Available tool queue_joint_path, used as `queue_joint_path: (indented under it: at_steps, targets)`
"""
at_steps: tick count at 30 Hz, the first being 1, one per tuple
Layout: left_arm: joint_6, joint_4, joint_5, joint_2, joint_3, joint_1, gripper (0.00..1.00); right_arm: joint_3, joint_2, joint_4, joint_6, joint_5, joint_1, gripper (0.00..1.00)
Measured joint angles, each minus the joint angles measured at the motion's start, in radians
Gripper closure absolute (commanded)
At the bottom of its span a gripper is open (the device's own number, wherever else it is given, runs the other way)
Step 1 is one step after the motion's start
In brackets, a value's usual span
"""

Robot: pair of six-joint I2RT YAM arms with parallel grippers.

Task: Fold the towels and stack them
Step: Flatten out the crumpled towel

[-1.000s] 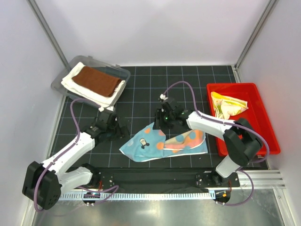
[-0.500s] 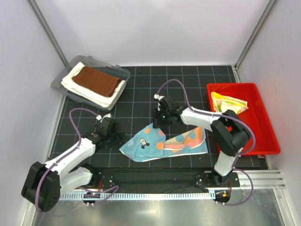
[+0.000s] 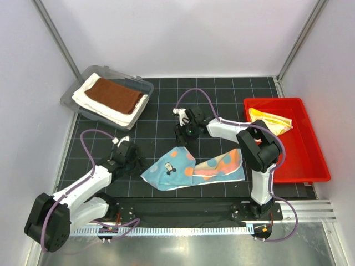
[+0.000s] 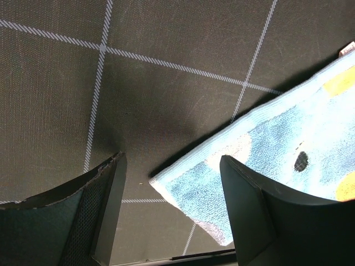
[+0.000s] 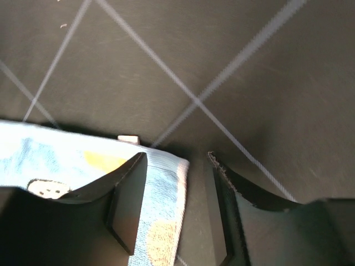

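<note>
Light-blue dotted towel [image 3: 191,167] lies loosely folded on the black grid mat [image 3: 166,108]; the left gripper [image 4: 172,166] and right gripper [image 5: 177,160], jaws spread, frame its left and far corners, seemingly unpinched, and should sink fully over each edge before closing.

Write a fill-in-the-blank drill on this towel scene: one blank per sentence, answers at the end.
1. In the grey tray, the rust-brown towel lies ____ the cream-white towel.
2. The yellow towel lies in the red bin on the robot's ____ side.
3. The left pincer stands ____ at a corner of the light-blue dotted towel.
Missing words: on; right; open.
</note>
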Motion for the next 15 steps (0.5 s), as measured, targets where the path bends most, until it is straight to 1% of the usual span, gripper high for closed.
queue_joint_path:
  at_steps: [3, 7, 9, 10, 12, 13, 15]
  targets:
    - [0.000, 0.000, -0.003, -0.016, -0.004, 0.000, 0.28, 0.022, 0.023, -0.015, -0.053, -0.071, -0.001, 0.55]
    - [0.000, 0.000, -0.005, -0.027, -0.004, 0.000, 0.29, 0.021, 0.026, -0.041, -0.101, -0.142, -0.001, 0.57]
    - [0.001, 0.000, -0.005, -0.034, -0.004, 0.000, 0.28, 0.016, 0.025, -0.046, -0.116, -0.163, -0.001, 0.61]
    - [0.002, 0.000, -0.005, -0.038, -0.004, 0.000, 0.28, 0.012, 0.024, -0.046, -0.122, -0.170, -0.002, 0.71]
    - [0.006, 0.005, 0.005, -0.045, -0.006, 0.000, 0.27, 0.000, 0.023, -0.047, -0.132, -0.177, -0.003, 0.88]
    - [0.009, 0.007, 0.012, -0.046, -0.008, 0.000, 0.27, -0.010, 0.021, -0.045, -0.132, -0.182, -0.005, 0.99]
    - [0.012, 0.008, 0.027, -0.045, -0.008, 0.000, 0.25, -0.029, 0.010, -0.042, -0.129, -0.183, -0.013, 0.99]
